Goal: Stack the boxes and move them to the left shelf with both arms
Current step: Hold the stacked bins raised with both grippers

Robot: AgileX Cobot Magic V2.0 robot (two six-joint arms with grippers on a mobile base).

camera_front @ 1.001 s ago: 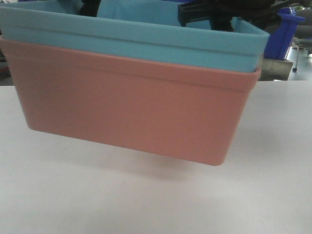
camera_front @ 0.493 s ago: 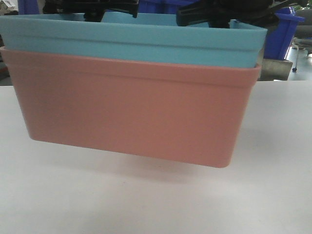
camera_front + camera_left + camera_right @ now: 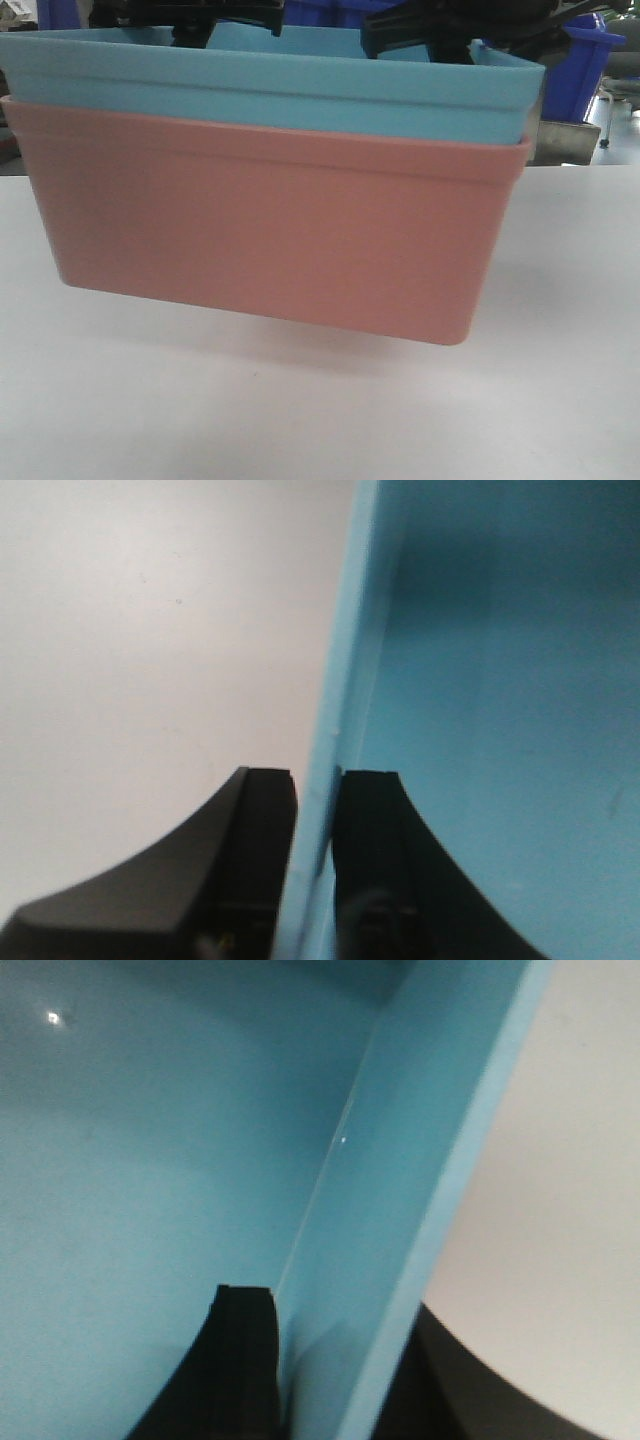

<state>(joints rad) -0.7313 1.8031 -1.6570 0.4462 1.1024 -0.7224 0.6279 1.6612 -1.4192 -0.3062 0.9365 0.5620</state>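
Item 1. Pink box [image 3: 270,230]: outer box of the stack, long side facing the front camera. It appears to be held clear of the table [image 3: 300,430], with a soft shadow beneath it and its right end a little lower than the left.

Item 2. Blue box [image 3: 270,85]: nested inside the pink box, with only its upper band and rim showing above the pink rim.

Item 3. Left gripper [image 3: 315,772]: at the blue box's left end wall. The fingers [image 3: 255,830] are clenched on that wall, one outside over the table and one inside the box, with the rim pinched between them.

Item 4. Right gripper [image 3: 335,1300]: at the opposite end wall. One of the fingers [image 3: 245,1360] lies against the inner face and the other shows dark outside, grasping the blue wall.

Item 5. Table: white, plain top, under the stack.

Item 6. Dark blue bin [image 3: 585,60]: behind the stack at far right, well apart from it.
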